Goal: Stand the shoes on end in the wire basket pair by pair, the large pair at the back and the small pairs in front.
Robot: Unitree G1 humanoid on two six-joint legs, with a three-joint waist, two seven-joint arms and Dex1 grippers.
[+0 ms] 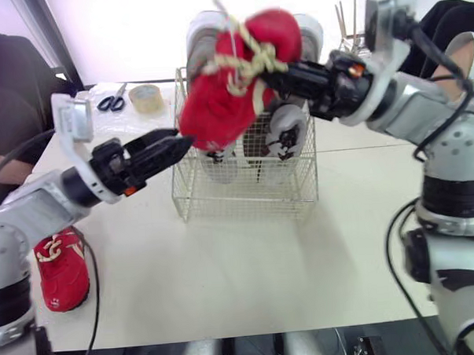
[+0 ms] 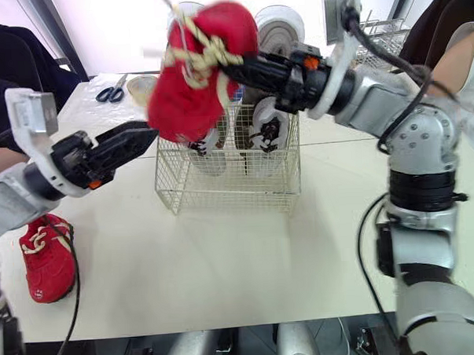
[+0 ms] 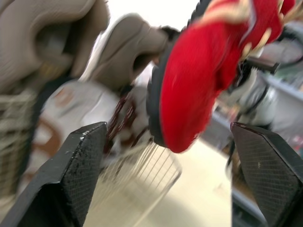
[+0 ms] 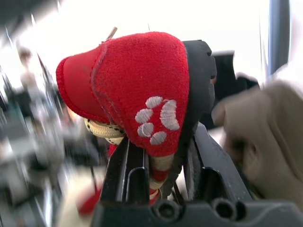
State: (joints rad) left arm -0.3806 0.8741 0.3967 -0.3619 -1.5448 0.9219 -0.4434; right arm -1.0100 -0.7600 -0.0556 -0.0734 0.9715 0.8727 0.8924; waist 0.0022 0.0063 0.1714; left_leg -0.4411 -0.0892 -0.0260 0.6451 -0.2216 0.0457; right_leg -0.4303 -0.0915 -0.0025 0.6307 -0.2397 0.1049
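Observation:
My right gripper (image 1: pixel 284 75) is shut on a small red shoe (image 1: pixel 231 83) with cream laces, holding it in the air above the wire basket (image 1: pixel 246 197). The shoe's toe points down toward my left. My left gripper (image 1: pixel 179 141) is open, its fingertips right at that toe; in the left wrist view the toe (image 3: pixel 189 94) hangs between the two fingers (image 3: pixel 71 179). The second red shoe (image 1: pixel 61 268) lies on the table at the front left. A large grey-and-white pair (image 1: pixel 286 132) stands on end at the back of the basket.
Scissors (image 1: pixel 112 99) and a roll of tape (image 1: pixel 145 97) lie at the back left of the table. A person in dark clothes (image 1: pixel 5 101) sits at the left edge. Bare tabletop (image 1: pixel 249 271) stretches in front of the basket.

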